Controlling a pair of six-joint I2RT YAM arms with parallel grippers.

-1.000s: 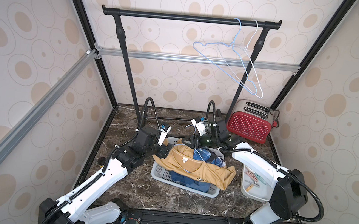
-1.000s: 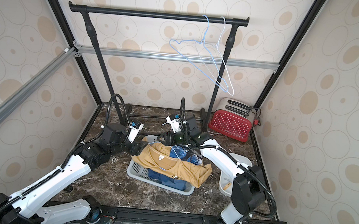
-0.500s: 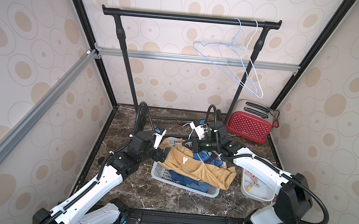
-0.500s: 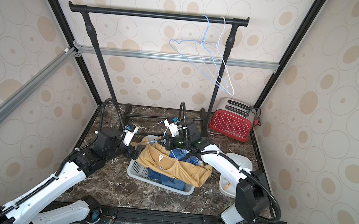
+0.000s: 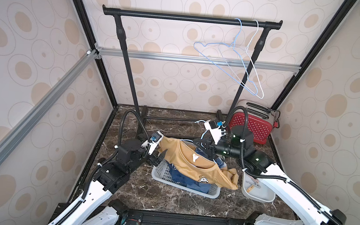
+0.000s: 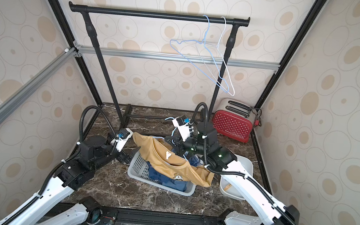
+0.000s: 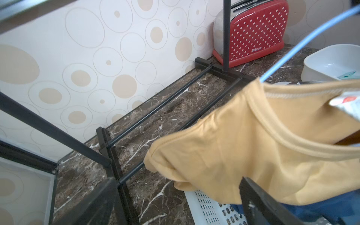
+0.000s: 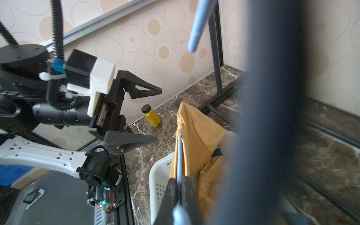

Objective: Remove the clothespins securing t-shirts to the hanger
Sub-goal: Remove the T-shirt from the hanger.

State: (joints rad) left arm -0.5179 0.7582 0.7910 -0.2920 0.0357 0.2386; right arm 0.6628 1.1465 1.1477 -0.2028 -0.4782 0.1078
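Two hands, one limp t-shirt (image 5: 192, 163)
Right hand (image 8: 179, 178) clamps the thin, stiff hanger (image 8: 179, 152) — the sure hold; left hand (image 8: 158, 115) gapes, light cloth just beyond its tips (soft, sagging).

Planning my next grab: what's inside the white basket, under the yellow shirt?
Blue fabric shows beneath the yellow shirt, which drapes across the white basket and covers most of it. Anything lying deeper, under the cloth, is hidden.

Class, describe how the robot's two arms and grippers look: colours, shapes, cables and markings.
Both the left arm and right arm have white links with black joints and a ribbed black hose. Green lights glow on the right arm. The left gripper and right gripper have black triangular fingers by white camera blocks.
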